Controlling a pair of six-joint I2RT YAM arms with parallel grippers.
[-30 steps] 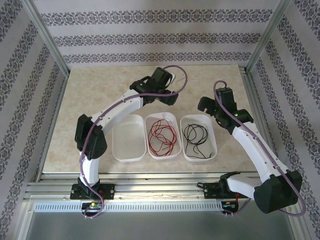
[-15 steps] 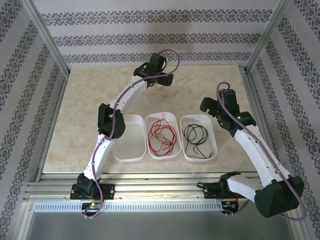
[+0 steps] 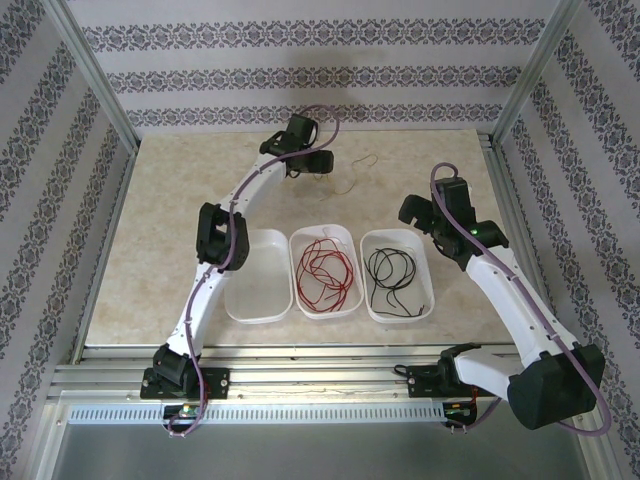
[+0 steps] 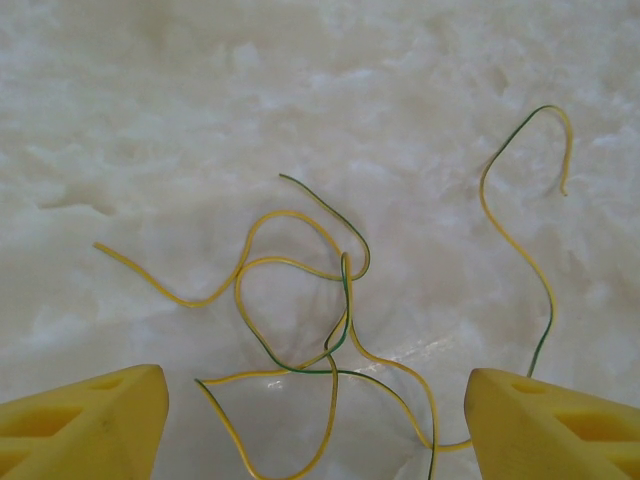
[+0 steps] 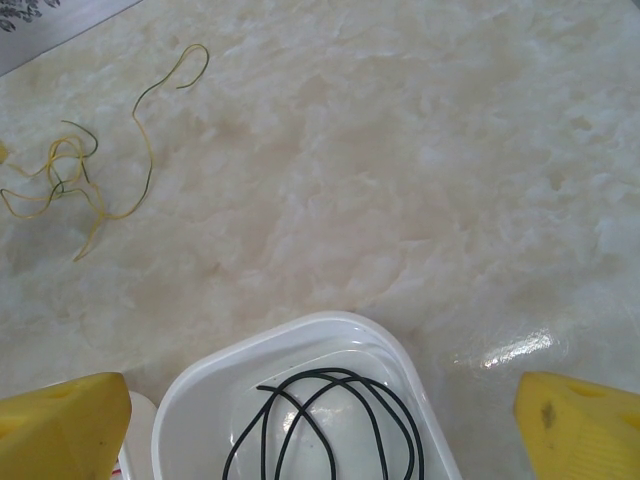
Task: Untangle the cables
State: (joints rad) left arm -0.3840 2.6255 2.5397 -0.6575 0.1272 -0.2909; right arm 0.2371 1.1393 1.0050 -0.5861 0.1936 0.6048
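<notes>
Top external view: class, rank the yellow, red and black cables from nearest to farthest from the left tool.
1. Yellow cable, on the table beside the left tool.
2. Red cable, in the middle tray.
3. Black cable, in the right tray.

Robot lab test cell, not anyone's home — two robot arms (image 3: 200,300) bolted to metal rail (image 3: 320,358) at near edge of marble-look worktop (image 3: 170,200). Aluminium frame posts (image 3: 95,75) at corners, patterned wallpaper (image 3: 300,75) just flat panels boxing it in. Slotted cable duct (image 3: 300,410) up front, three white trays (image 3: 258,305) in tidy row — cables (image 3: 325,272) sorted in two.
</notes>
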